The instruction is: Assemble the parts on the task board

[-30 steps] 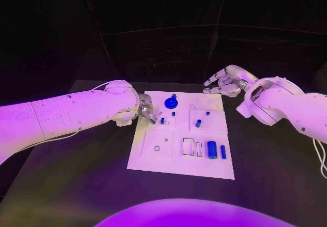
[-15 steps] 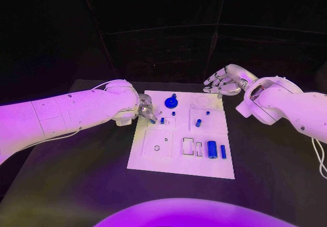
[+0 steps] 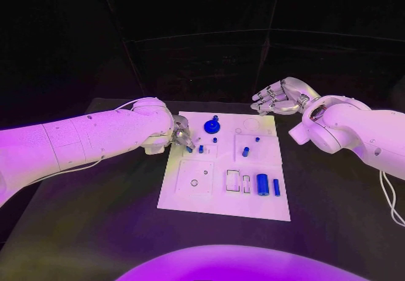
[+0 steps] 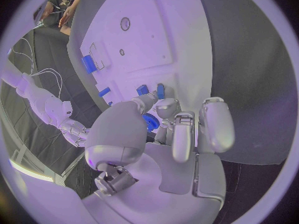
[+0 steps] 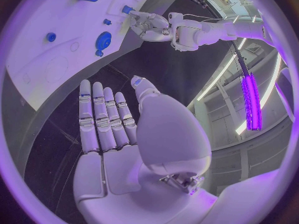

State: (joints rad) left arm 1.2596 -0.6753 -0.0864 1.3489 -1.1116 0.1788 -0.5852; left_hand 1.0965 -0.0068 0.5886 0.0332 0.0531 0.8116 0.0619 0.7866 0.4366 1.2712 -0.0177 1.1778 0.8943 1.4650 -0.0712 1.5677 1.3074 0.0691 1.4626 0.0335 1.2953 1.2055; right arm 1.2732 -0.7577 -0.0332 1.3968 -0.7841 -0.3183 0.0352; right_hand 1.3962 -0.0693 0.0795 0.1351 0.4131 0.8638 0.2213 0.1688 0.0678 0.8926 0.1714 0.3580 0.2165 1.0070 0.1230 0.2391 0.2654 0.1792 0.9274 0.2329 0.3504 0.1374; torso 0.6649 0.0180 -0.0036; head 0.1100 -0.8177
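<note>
The white task board (image 3: 202, 199) lies mid-table with blue parts on it: a gear (image 3: 212, 126) at the far edge, a thick cylinder (image 3: 263, 185) and a slim bar (image 3: 276, 187) near the right front. My left hand (image 3: 179, 136) is at the board's left edge. Its curled fingertips (image 4: 165, 107) sit right at two small blue pegs (image 3: 189, 149); I cannot make out whether they grip one. My right hand (image 3: 276, 98) hovers beyond the board's far right corner, holding nothing. In its wrist view the fingers (image 5: 106, 117) are stretched out side by side.
More small blue pegs (image 3: 246, 152) stand in the board's middle right. Rectangular recesses (image 3: 233, 180) and a square plate with a hole (image 3: 195, 177) take up the near half. Black table (image 3: 93, 222) surrounds the board.
My right hand has drifted a little lower beyond the board's far corner. The left hand and the parts have stayed put.
</note>
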